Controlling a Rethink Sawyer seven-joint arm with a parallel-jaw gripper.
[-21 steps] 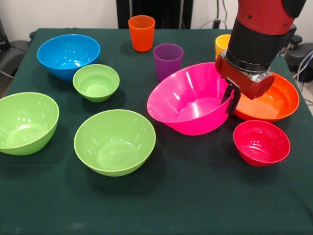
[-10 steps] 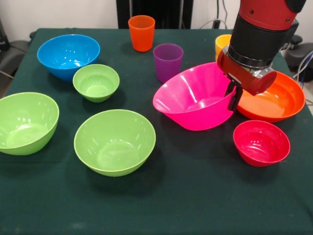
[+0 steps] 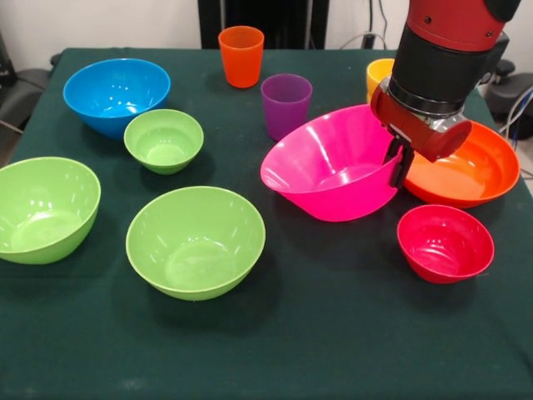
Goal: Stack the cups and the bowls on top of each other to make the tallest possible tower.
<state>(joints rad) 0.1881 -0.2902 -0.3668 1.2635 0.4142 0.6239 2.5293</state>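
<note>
While the red and black arm is reaching down from above, its gripper is clamping the right-hand rim of the large pink bowl, with one dark finger showing on the outside of the wall. That bowl is hanging tilted, its gripped side raised and its opening leaning toward the left, and its lower edge is sitting close above the dark green surface; whether it is touching the cloth cannot be told. Just behind the gripper, the orange bowl is resting upright, partly hidden by the arm, and the small red bowl is standing just in front of it, apart from the pink one. A yellow cup is peeking out behind the arm, and the translucent purple cup is standing upright just beyond the pink bowl's far rim. Farther back, the orange cup is standing near the rear edge. Across the left half, a mid-sized lime green bowl is sitting in front, a small lime green bowl is sitting behind it, and another large lime green bowl is lying at the left edge. The blue bowl is resting just behind the small green one. Nothing is stacked; every piece is standing by itself.
</note>
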